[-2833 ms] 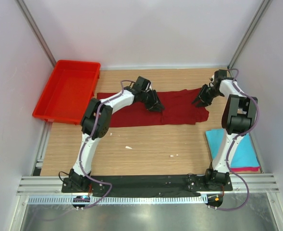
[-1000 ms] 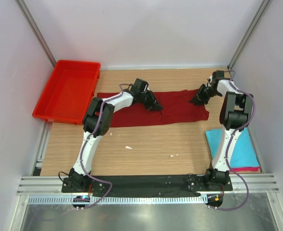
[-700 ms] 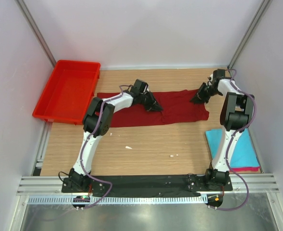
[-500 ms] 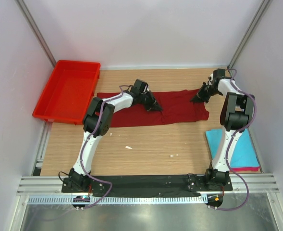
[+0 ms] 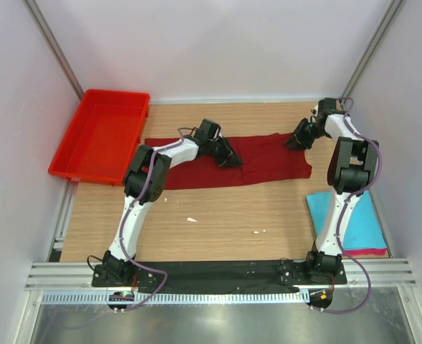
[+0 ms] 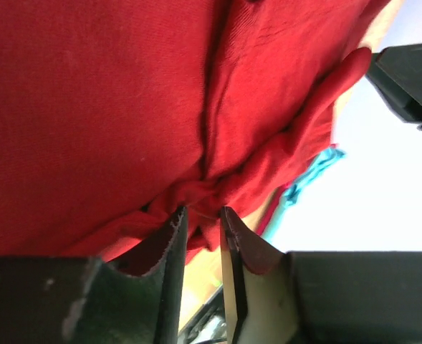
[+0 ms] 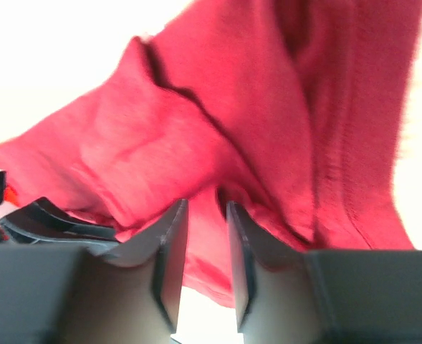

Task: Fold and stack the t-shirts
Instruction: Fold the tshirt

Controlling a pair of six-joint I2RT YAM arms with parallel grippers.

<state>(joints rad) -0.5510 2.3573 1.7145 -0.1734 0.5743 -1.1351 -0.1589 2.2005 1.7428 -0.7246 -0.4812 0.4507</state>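
Robotics lab test cell, a purpose-built rig rather than a home or shop. Boxed in by plain white panel walls [image 5: 218, 43] on bare aluminium corner posts [image 5: 53, 50]. Floored with a light wood-grain tabletop [image 5: 225, 208], edged at the near side by slotted aluminium rails [image 5: 218, 267]. Fitted with two white-and-black jointed robot arms, left [image 5: 142, 179] and right [image 5: 350, 165], bolted to a flat black base plate [image 5: 225, 277] and trailing thin purple cables [image 5: 370, 276]. Fronted by a white toothed cable duct [image 5: 196, 297] and a brushed steel sheet [image 5: 211, 322]. Stocked with one bright red rigid plastic tray [image 5: 99, 136] at far left.
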